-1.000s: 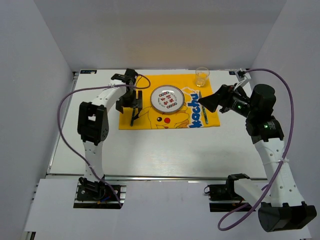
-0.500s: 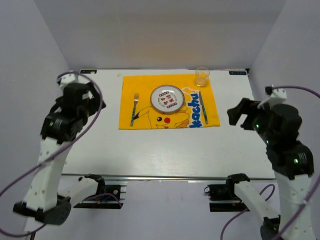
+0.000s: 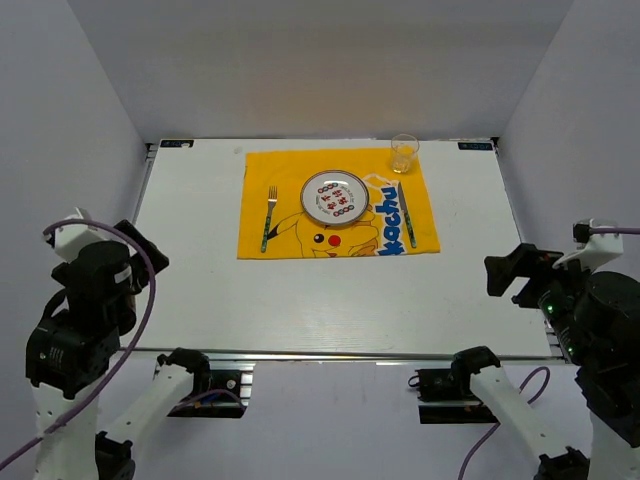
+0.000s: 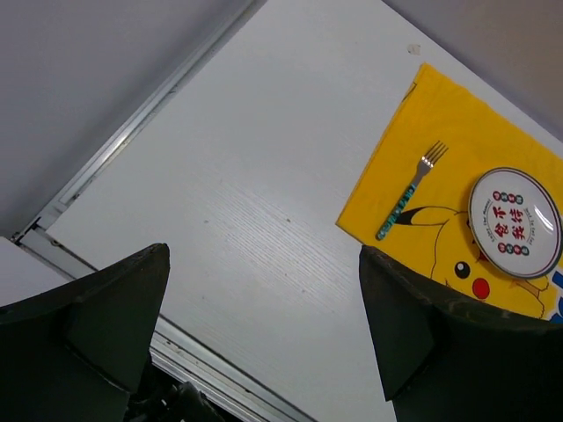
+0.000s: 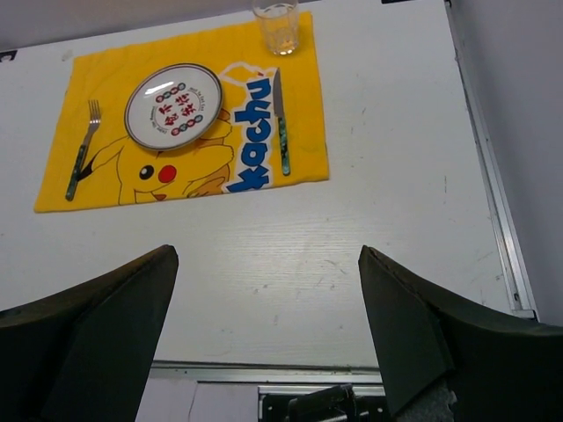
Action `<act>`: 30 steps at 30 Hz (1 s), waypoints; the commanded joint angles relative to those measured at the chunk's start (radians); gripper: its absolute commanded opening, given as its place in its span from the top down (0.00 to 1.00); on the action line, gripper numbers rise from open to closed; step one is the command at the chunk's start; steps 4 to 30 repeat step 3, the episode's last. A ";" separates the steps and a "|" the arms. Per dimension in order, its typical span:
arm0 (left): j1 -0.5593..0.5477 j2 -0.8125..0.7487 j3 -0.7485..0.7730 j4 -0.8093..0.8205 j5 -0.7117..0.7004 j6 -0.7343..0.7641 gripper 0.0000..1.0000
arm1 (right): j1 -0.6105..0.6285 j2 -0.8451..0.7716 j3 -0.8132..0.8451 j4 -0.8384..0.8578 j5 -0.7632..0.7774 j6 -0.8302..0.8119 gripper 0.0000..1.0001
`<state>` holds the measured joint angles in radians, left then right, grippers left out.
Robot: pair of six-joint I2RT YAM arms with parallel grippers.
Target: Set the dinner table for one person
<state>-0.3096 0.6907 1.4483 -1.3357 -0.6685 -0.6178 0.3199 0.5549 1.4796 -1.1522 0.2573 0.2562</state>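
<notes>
The dinner table is a wide white top. On it lies a yellow Pikachu placemat carrying a round patterned plate, with a fork to its left and a knife to its right. A glass stands at the mat's far right corner. My left gripper hangs open and empty above the near left corner. My right gripper is open and empty over the near right edge. The left wrist view shows the fork and plate far beyond its gripper.
A metal rail runs along the table's front edge, with both arm bases below it. White enclosure walls stand on the left, right and far sides. The right wrist view looks past its gripper to the whole placemat.
Both arms have drawn back from the placemat to the near corners and risen. The left left the fork's place, the right the knife's. Fork and knife lie still on the mat.
</notes>
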 commanded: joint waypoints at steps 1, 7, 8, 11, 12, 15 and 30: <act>0.009 0.010 0.032 -0.077 -0.063 0.006 0.02 | 0.016 0.000 0.019 -0.018 0.062 0.008 0.11; 0.000 0.018 0.026 -0.079 -0.056 0.003 0.02 | 0.021 0.013 0.025 -0.024 0.063 0.014 0.11; 0.000 0.018 0.026 -0.079 -0.056 0.003 0.02 | 0.021 0.013 0.025 -0.024 0.063 0.014 0.11; 0.000 0.018 0.026 -0.079 -0.056 0.003 0.02 | 0.021 0.013 0.025 -0.024 0.063 0.014 0.11; 0.000 0.018 0.026 -0.079 -0.056 0.003 0.02 | 0.021 0.013 0.025 -0.024 0.063 0.014 0.11; 0.000 0.018 0.026 -0.079 -0.056 0.003 0.02 | 0.021 0.013 0.025 -0.024 0.063 0.014 0.11; 0.000 0.018 0.026 -0.079 -0.056 0.003 0.02 | 0.021 0.013 0.025 -0.024 0.063 0.014 0.11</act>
